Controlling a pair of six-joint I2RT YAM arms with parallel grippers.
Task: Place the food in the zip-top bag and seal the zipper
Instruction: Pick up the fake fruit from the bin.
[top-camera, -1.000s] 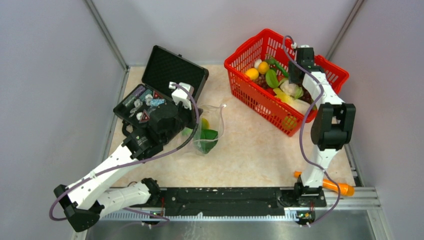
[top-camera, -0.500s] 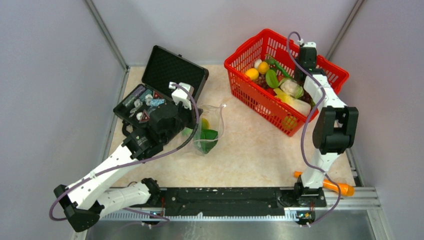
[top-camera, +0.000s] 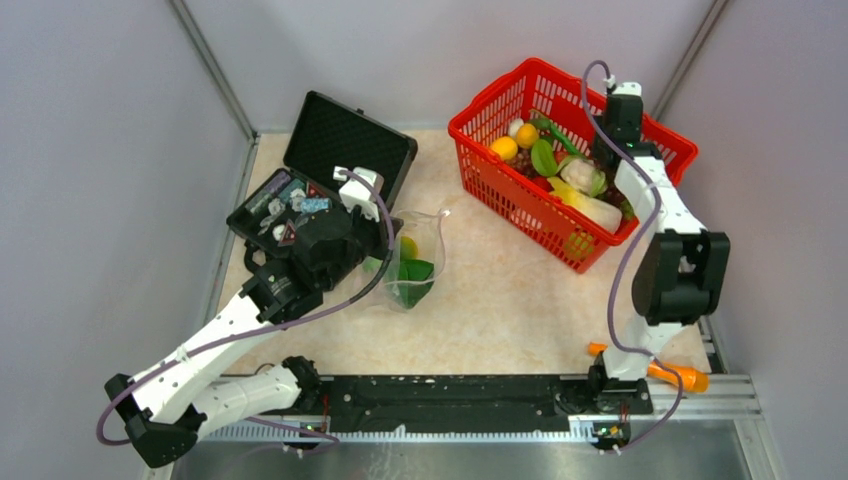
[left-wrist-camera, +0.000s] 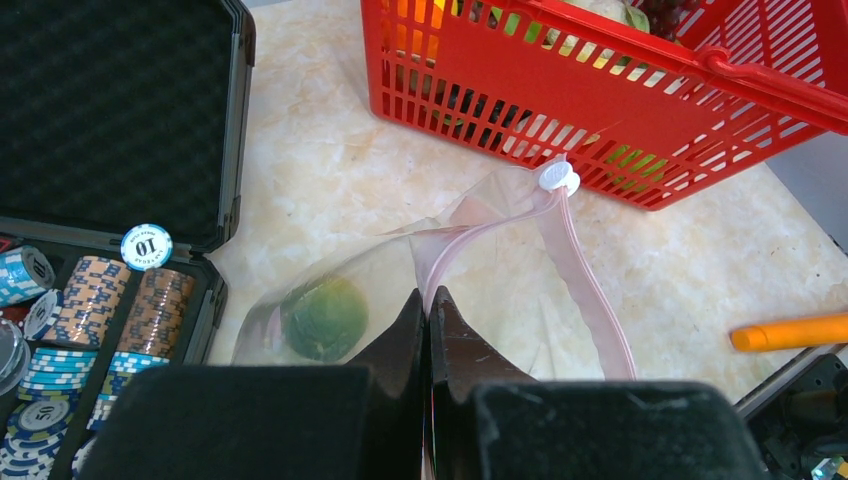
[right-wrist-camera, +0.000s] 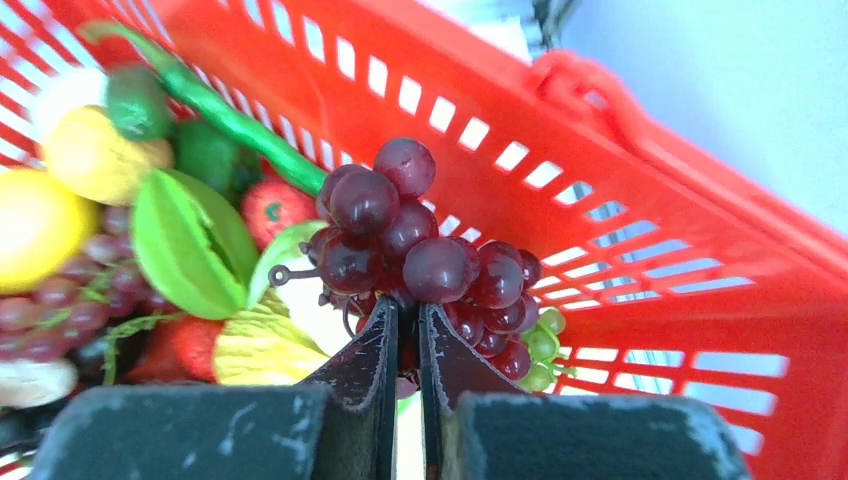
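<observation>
The clear zip-top bag (left-wrist-camera: 500, 255) is held up over the table between the black case and the basket. Its pink zipper (left-wrist-camera: 592, 292) curves away to a white slider (left-wrist-camera: 557, 178). My left gripper (left-wrist-camera: 430, 296) is shut on the bag's mouth edge, right on the pink strip. Inside the bag sit a round green fruit (left-wrist-camera: 325, 318), green pieces (top-camera: 414, 272) and a yellow one (top-camera: 408, 245). My right gripper (right-wrist-camera: 405, 306) reaches into the red basket (top-camera: 478, 150) and is shut on a bunch of purple grapes (right-wrist-camera: 420, 240). More food (right-wrist-camera: 185, 240) fills the basket.
An open black case (top-camera: 345, 135) with poker chips (left-wrist-camera: 90, 300) stands at the left, close to the bag. An orange stick-like object (top-camera: 675, 375) lies by the right arm's base. Grey walls close in at the back and on both sides.
My right gripper has risen and closed from about half open onto the grapes. The left arm and the bag have barely moved.
</observation>
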